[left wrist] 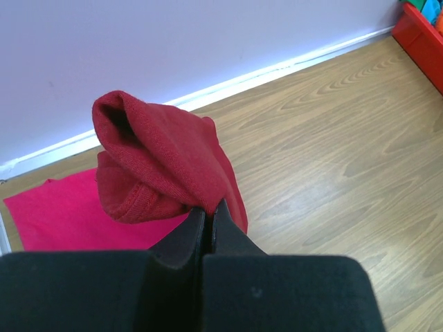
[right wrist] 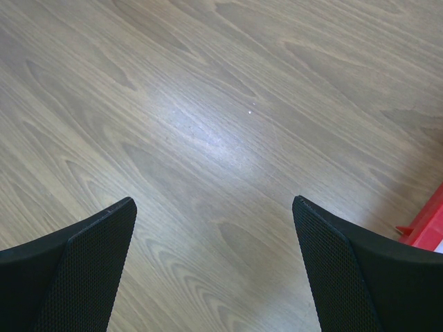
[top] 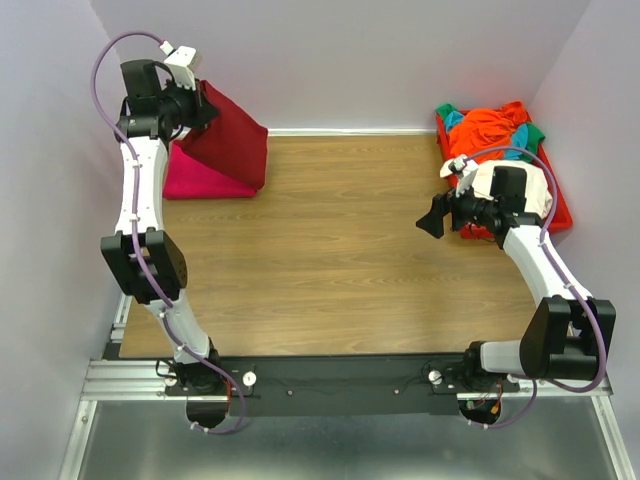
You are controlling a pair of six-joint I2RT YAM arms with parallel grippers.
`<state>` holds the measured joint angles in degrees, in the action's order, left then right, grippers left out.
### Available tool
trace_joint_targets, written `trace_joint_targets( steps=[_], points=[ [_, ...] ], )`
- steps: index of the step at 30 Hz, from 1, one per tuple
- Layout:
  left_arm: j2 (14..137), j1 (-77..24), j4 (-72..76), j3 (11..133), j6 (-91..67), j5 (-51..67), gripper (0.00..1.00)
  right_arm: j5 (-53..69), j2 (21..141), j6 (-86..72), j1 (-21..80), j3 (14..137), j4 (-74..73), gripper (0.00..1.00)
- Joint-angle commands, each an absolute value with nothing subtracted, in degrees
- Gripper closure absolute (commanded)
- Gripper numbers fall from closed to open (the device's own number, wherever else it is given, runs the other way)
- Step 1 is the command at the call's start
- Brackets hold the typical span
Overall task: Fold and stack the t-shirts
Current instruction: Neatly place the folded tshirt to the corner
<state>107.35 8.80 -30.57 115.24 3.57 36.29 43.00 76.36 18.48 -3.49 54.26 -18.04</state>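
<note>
We have our left claw [left wrist: 208, 213] pinched shut on a fold of the large dark red soft cloth t-shirt [left wrist: 163, 149]. It is raised at the far left corner of the wooden surface [top: 330, 250], close to the back wall. The cloth hangs from it in a smooth, folded panel, and its lower end seems to rest on the flat magenta-pink cloth t-shirt [top: 195, 180] lying beneath. Our right claw [right wrist: 214, 270] hovers with its jaws spread wide and nothing between them, over bare wood just left of the red plastic tray [top: 560, 212] at the far right. That tray holds the heap of orange, teal and green t-shirts [top: 495, 128]. We judge the main risk to be the grip itself: only the fingertips pinch the cloth, so a quick swing could let the heavy shirt slide out. Lowering it carefully while it is this smooth would probably leave a neat fold, not a lump. If the trailing hem catches the pink shirt, any sideways move could drag it out of shape. With the right claw well apart, nothing steadies the free end.
</note>
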Motion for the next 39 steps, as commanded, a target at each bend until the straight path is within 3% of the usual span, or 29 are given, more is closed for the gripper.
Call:
trace_joint_targets(
  steps=[1, 24, 39],
  points=[
    [106.34, 9.75, -29.09, 115.75, 3.08, 35.07, 1.00, 43.51, 76.29, 19.07, -3.87, 53.53, -17.49, 0.00],
    [128.58, 16.26, -29.88, 132.18, 1.06, 29.00, 1.00, 44.74, 76.55, 18.63, -3.87, 53.70, -17.84, 0.00],
    [120.15, 15.12, -20.31, 125.77, -7.20, 40.95, 1.00, 45.53, 76.55, 18.63, -3.87, 54.05, -18.11, 0.00]
  ],
)
